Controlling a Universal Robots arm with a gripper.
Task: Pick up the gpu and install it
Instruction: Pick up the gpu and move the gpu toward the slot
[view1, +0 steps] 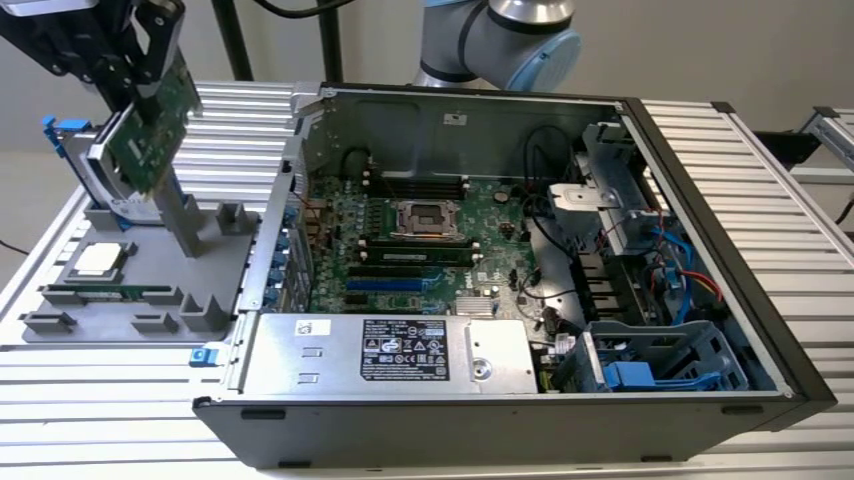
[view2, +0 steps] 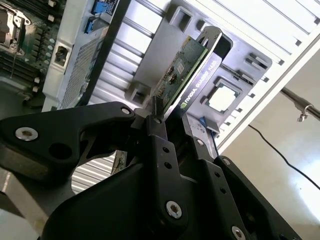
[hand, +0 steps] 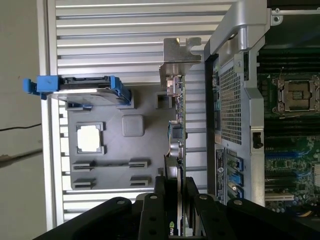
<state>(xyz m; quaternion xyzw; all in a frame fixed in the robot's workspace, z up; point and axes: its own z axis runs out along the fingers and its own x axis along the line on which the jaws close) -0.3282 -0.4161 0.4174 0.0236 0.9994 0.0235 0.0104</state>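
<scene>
**Exterior view.** At the view's upper left the hand (view1: 140, 90) is clamped on the gpu (view1: 154, 135). The card hangs below it with its long axis steep and leaning, and its green face is toward the camera. A grey tray (view1: 80, 325) lies underneath on the bench (view1: 107, 400). A hard drive (view1: 91, 165) stands just behind the card's lower end. The open case (view1: 667, 130) lies to the view's right of the hand, with its motherboard (view1: 400, 240) facing up. The gpu is outside the case wall and well apart from the board.

**Second wrist view.** Two black fingers (view2: 160, 145) are pressed together on the near edge of the gpu (view2: 187, 70). The card runs straight out from the hand (view2: 172, 120). A CPU chip (view2: 222, 97) sits in the tray beyond it.

**First wrist view.** The gpu (hand: 176, 125) is seen edge-on as a thin strip from the hand (hand: 175, 187) out to its silver bracket (hand: 180, 52). The tray (hand: 115, 150) lies on one side and the case wall (hand: 235, 100) just beside it on the other. The card appears to be held clear above the tray, and it is not over the motherboard (hand: 295, 125).
</scene>
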